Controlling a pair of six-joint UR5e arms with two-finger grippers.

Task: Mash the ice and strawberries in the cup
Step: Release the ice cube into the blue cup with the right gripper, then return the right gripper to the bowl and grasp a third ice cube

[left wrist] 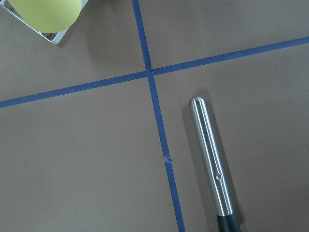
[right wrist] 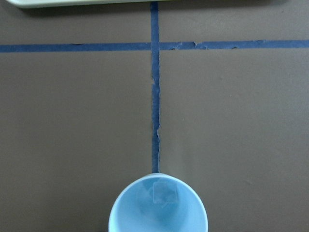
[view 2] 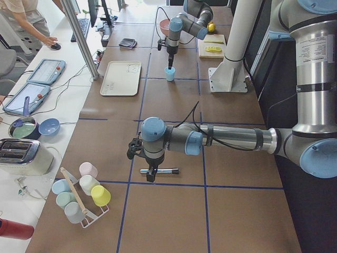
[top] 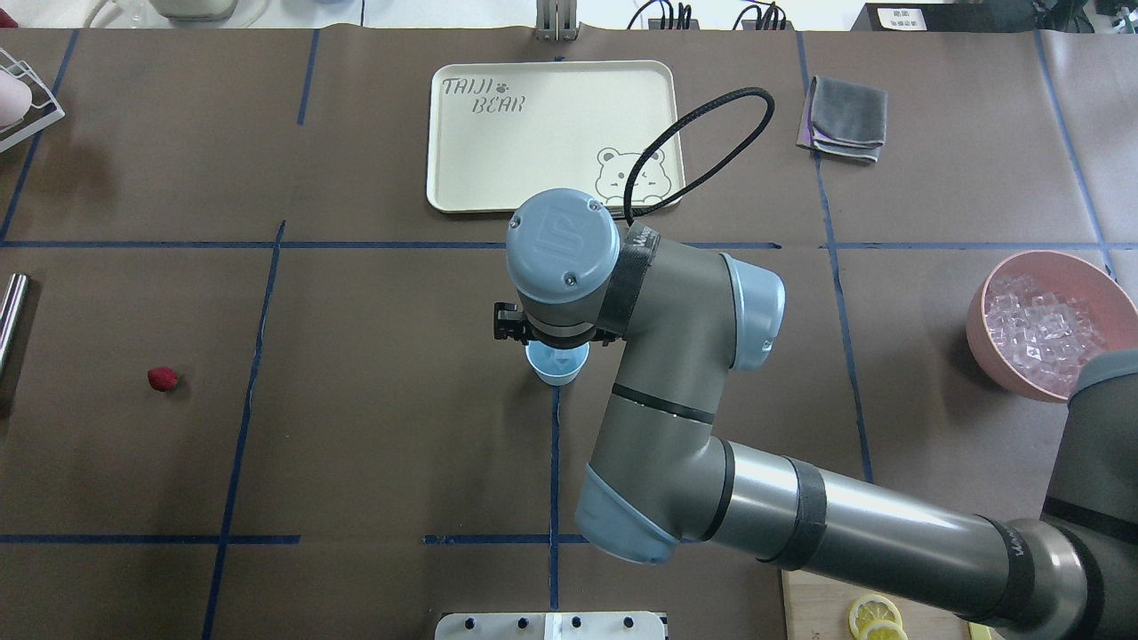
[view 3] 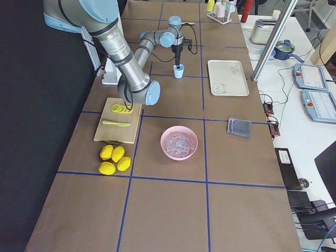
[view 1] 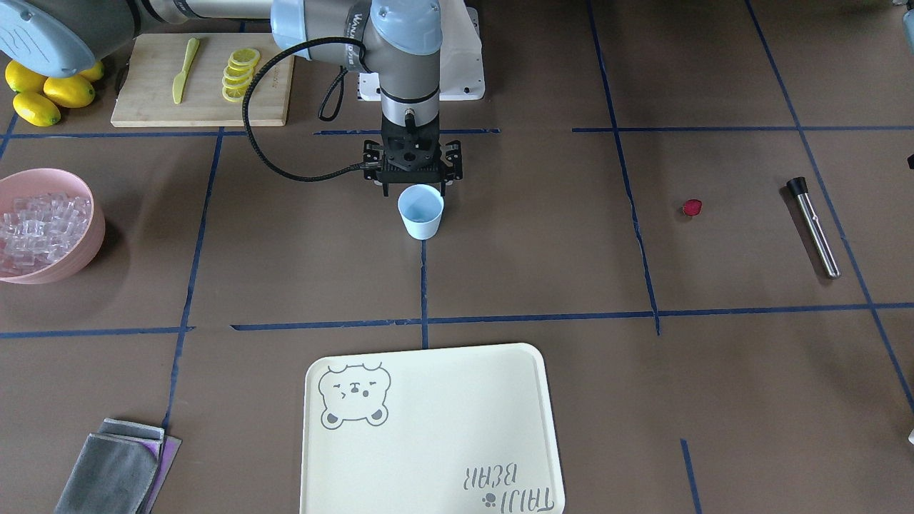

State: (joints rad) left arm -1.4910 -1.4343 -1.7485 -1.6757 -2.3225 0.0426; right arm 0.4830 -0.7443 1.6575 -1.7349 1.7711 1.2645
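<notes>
Your right end effector [view 1: 413, 177] hangs just over the cup [view 1: 421, 211] at the middle of the desk [view 1: 543, 257]; you cannot tell its grip. One ice cube [right wrist: 164, 193] lies inside the cup. Your left end effector [view 2: 151, 177] hovers above the muddler [view 2: 161, 171] near the desk's left edge, grip unclear. The strawberry [view 1: 692, 208] lies nearby.

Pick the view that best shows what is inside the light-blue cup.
Right wrist-mounted: it looks down into the cup, where one ice cube lies. Overhead, the right arm partly hides it; front-facing sees only its mouth; side views show it tiny.
</notes>
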